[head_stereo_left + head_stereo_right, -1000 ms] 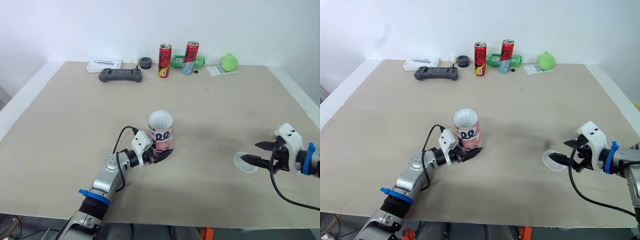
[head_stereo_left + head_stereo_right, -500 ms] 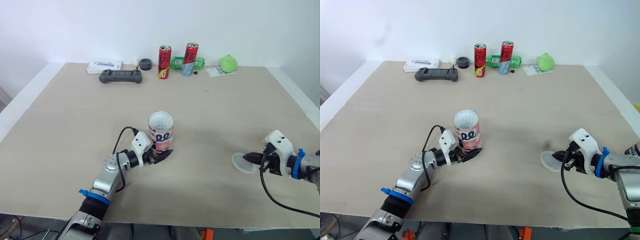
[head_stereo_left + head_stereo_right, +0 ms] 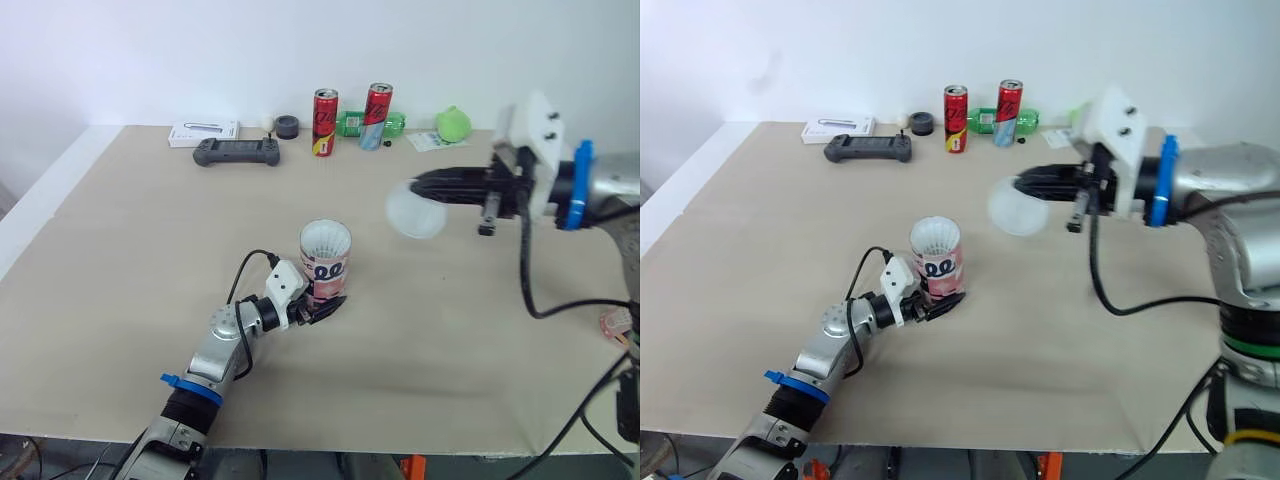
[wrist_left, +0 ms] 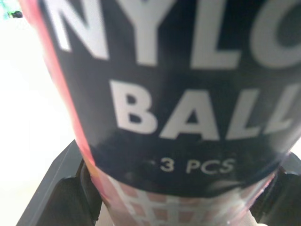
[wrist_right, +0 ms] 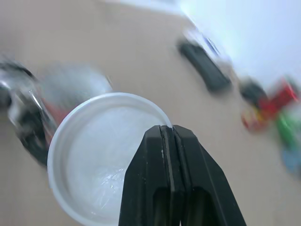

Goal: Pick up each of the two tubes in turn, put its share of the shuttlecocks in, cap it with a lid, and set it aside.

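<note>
Tan table (image 3: 150,250), white wall behind. Tube (image 3: 325,262) stands upright near table centre, uncapped. Its open mouth shows white inside, can't tell what. Label reads "BALL", "3 PCS". L gripper (image 3: 328,306) is clamped on tube's base, one finger each side. R gripper (image 5: 168,131) is up in the air, beyond & right of tube, fingers pinched tight on rim of translucent white lid (image 3: 413,212). At far edge: gamepad (image 3: 238,151), red can (image 3: 325,108), 2nd can (image 3: 377,103).

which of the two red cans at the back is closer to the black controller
The left can, with the yellow mark near its base. The other can stands farther from the controller, in front of the green bottle.
</note>
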`<state>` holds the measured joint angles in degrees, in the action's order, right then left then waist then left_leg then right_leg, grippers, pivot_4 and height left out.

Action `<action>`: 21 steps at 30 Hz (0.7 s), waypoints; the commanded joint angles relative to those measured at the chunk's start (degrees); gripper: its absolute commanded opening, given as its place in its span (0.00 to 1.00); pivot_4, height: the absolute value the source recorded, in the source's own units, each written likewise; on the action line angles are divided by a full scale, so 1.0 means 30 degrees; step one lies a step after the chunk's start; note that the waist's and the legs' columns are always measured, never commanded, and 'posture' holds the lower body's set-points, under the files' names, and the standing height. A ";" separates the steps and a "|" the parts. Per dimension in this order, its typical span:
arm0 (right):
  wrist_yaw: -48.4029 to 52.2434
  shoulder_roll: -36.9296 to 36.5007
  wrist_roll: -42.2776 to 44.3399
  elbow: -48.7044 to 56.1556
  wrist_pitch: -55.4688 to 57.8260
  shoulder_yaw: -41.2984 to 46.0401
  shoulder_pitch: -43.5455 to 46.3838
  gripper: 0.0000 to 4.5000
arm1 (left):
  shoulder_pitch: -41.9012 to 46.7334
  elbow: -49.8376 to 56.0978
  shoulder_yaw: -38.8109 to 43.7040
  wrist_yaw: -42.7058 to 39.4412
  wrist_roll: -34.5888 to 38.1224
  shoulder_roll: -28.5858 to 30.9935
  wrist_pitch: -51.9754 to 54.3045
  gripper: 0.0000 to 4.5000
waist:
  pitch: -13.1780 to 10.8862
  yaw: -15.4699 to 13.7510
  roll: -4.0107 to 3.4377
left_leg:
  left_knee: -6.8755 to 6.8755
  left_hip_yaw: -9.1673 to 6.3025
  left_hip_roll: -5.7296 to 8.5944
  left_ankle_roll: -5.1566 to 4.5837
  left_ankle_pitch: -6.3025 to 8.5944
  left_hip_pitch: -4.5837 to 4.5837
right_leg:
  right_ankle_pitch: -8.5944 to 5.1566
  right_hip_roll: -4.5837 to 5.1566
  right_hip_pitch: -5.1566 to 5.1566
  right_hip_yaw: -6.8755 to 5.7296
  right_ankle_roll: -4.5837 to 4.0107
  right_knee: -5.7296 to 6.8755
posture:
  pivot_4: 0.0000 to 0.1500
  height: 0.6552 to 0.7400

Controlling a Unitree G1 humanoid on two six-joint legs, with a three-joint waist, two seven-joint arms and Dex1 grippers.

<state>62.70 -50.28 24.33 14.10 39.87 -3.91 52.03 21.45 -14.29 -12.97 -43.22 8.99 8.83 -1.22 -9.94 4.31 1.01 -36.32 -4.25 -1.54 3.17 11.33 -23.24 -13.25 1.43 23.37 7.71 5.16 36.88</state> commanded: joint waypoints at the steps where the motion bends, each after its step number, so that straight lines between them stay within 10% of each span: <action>1: 0.0408 0.1459 -0.1397 -0.0577 -0.1264 -0.2403 0.2256 0.02 | -0.0151 -0.0731 -0.0147 0.0159 -0.0391 0.0064 0.0432 0.72 | 0.0001 -0.0026 -0.0011 | 0.0006 -0.0002 -0.0001 0.0002 0.0002 -0.0005 | -0.0007 -0.0004 0.0007 -0.0002 -0.0011 0.0000 | 1.00 1.00; 21: 0.2228 0.3234 -0.5544 -0.1727 -0.3360 -0.5920 0.3676 0.02 | -0.0815 0.0051 -0.0256 0.0490 -0.0588 0.0003 0.0673 0.72 | 0.0003 -0.0077 -0.0012 | 0.0117 -0.0044 -0.0001 0.0009 0.0009 0.0012 | -0.0034 -0.0018 0.0011 -0.0022 -0.0044 0.0005 | 1.00 1.00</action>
<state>68.88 -40.96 7.69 6.48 29.75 -22.37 62.19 20.35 -12.54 -13.11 -41.81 7.90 8.31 -0.83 -9.93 4.08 0.98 -35.96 -4.38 -1.55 3.20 11.36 -23.20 -13.36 1.37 23.41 7.64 5.03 36.89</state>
